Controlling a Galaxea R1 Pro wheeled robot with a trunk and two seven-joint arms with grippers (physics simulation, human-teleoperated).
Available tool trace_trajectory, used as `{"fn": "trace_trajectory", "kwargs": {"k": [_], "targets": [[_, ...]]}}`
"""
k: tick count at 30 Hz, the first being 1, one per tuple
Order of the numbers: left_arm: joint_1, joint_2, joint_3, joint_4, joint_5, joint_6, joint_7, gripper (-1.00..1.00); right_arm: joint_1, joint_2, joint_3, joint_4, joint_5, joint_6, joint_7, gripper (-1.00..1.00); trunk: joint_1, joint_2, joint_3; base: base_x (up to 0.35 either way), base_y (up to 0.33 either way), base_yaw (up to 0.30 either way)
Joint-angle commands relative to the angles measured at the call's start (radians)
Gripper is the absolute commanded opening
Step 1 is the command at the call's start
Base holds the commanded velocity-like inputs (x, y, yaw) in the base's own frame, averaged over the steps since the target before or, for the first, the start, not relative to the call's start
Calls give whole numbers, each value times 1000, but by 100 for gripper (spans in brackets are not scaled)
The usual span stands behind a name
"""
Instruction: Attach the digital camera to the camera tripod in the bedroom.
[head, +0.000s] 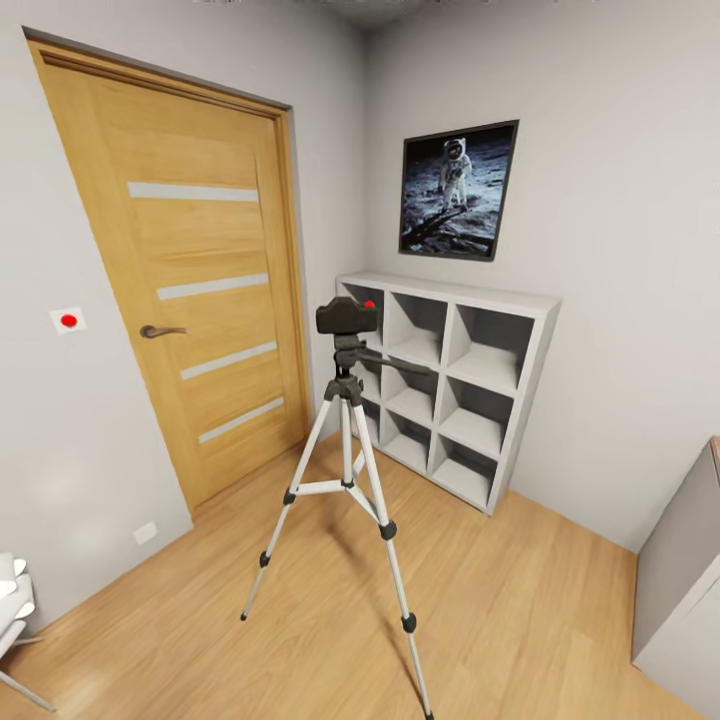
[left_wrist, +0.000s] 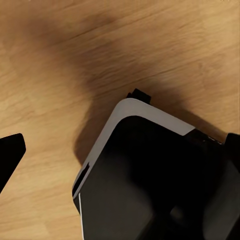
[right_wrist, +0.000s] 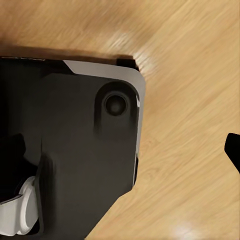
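At the far left of the head view a white chair (head: 12, 610) pokes in at the floor edge, beside a grey wall with a small white plate carrying a red dot (head: 67, 320). Next comes the oak door (head: 190, 290), closed, its frosted strips stepping down toward the handle side. In the middle of the bedroom stands the camera tripod (head: 347, 490), upright on three spread silver legs, its long axis vertical, the pan handle sticking out to the right. The digital camera (head: 346, 316) sits on the tripod's head, level, its long side running left to right; which way the lens faces is hard to tell. Bare plank floor (head: 520, 620) lies open all around the legs — well apart from the walls. Behind stands the white cube shelf (head: 455, 385) under the astronaut poster (head: 458, 190), and a grey cabinet (head: 685, 580) cuts in at the right edge. Both wrist views look down on wood floor and the robot's dark base (left_wrist: 150, 190) (right_wrist: 75, 145); whether either claw is released or clenched cannot be told.
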Motion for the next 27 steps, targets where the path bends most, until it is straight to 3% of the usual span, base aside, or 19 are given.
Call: {"fn": "trace_trajectory", "kwargs": {"k": [1,27], "targets": [[0,0,-7,-1,7,2,4,100,-1,1,1,2,5,1,2,100,1,-2,-1,0,0,0],[0,0,-7,-1,8,2,4,100,1,4,1,1,6,-3,-28,100,1,-2,42,0,0,0]]}}
